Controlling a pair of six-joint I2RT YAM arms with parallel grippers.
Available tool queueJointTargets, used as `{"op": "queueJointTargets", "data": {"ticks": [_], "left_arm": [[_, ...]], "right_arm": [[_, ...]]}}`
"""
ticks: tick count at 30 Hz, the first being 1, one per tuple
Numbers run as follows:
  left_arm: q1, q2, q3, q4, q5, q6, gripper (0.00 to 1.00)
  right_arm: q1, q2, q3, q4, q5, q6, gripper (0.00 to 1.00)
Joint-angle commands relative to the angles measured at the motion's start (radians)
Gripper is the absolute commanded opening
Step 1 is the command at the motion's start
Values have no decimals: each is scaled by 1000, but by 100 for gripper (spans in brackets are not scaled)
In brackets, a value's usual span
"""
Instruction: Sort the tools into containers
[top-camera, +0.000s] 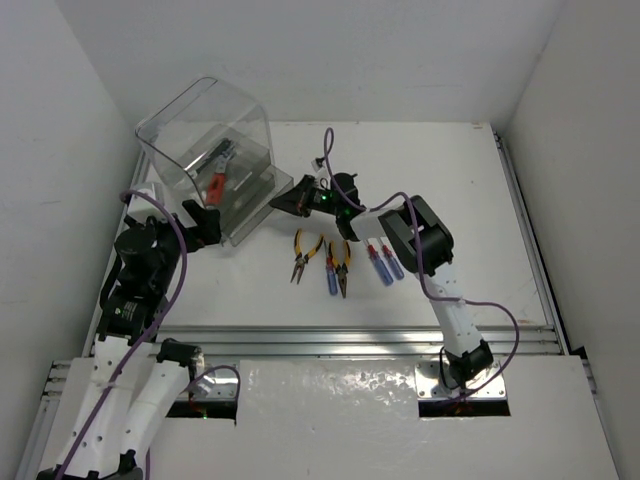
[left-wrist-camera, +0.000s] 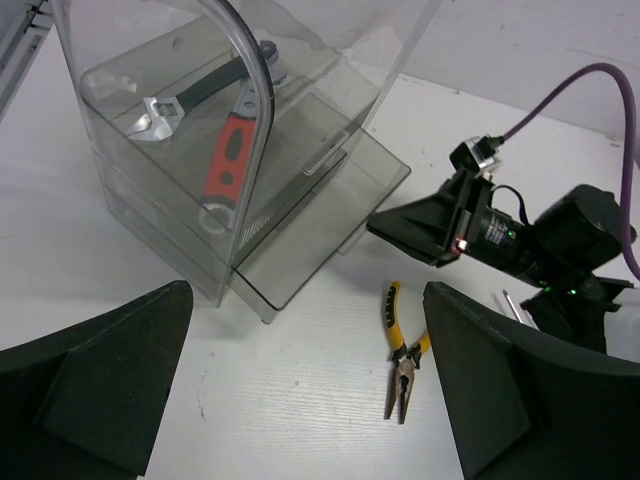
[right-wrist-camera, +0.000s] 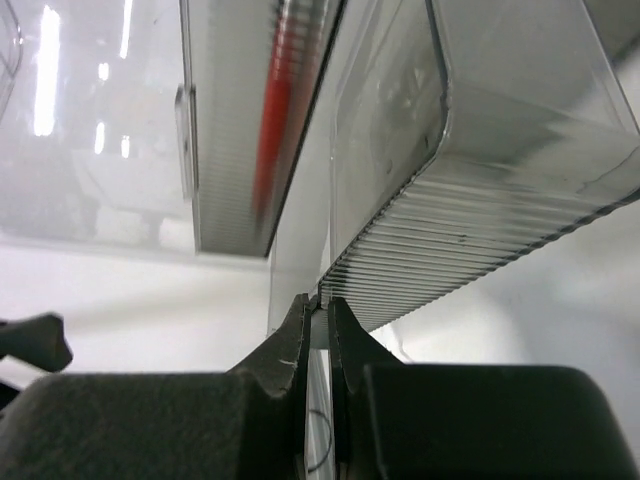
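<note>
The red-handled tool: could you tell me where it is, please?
In the top view the red-handled tool lies inside the clear box at far left, beside the wrench.

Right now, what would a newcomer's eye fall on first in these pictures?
The big clear box at the far left, with a wrench and a red-handled tool inside. The right gripper is shut on the edge of its pulled-out tray. Yellow pliers and screwdrivers lie mid-table.

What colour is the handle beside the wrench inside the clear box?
Red; the red-handled tool shows best in left wrist view.
</note>
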Motion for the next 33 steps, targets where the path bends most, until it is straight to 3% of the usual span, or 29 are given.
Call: {"op": "queueJointTargets", "data": {"ticks": [1, 4, 6, 7, 10, 13, 16, 17, 19, 23, 26, 31, 33], "left_arm": [[-5, -6, 4, 35, 1, 5, 98], [-5, -6, 4, 36, -1, 6, 98], [-5, -2, 4, 36, 2, 6, 98], [-7, -2, 4, 36, 4, 6, 98], [-5, -2, 4, 36, 1, 6, 98], [-7, -6, 4, 35, -4, 6, 98], [-5, -6, 7, 32, -13, 5, 98], [-5, -6, 7, 30, -14, 5, 98], [-4, -7, 10, 26, -18, 5, 99], [-4, -16, 10, 23, -31, 3, 99], [-4, -18, 12, 23, -24, 3, 99], [-4, -19, 10, 23, -21, 3, 99], [-4, -19, 9, 23, -19, 3, 99]], "right_arm": [[-21, -117, -86, 172, -40, -28, 0], [-25, -182, -165, 176, -57, -68, 0], [-34, -208, -197, 166, -66, -76, 31], [-38, -225, -200, 161, -73, -82, 37], [-63, -284, -261, 140, -81, -106, 39], [-87, -355, -330, 80, -86, -154, 56], [-96, -496, -425, -128, -52, -305, 80], [-94, -568, -445, -304, -26, -362, 86], [-90, -620, -452, -470, 70, -492, 99], [-55, -725, -431, -927, 329, -693, 99], [43, -746, -374, -1197, 654, -813, 99], [107, -791, -424, -1259, 854, -813, 99], [108, -811, -439, -1260, 835, -839, 98]]}}
